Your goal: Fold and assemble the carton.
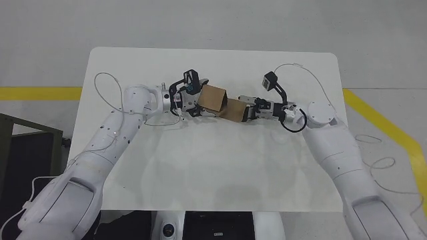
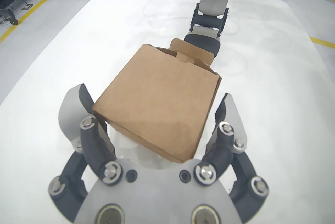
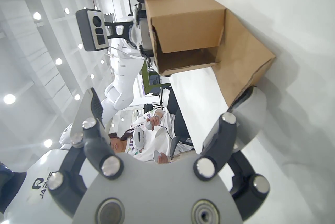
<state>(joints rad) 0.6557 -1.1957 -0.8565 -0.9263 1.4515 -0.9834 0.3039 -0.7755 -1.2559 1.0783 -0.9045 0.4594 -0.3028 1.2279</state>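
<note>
The left hand (image 2: 154, 94) has one end of the brown carton (image 1: 215, 99) between its open fingers. The right hand (image 3: 171, 94) is spread wide, one finger resting on the carton's flap (image 3: 243, 65), which is up above the worktop (image 1: 213, 167). The carton sits near the worktop's middle, somewhat toward the far edge.

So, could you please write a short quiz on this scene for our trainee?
1. True or false: the carton has its flap by the right gripper folded shut.
2. Where is the carton? A) between the left gripper and the right gripper; B) on the floor; C) on another carton.
3. What does one finger of the right gripper touch?
Key: 1) False: the flap is open, up above the table. 2) A. 3) The flap.
</note>
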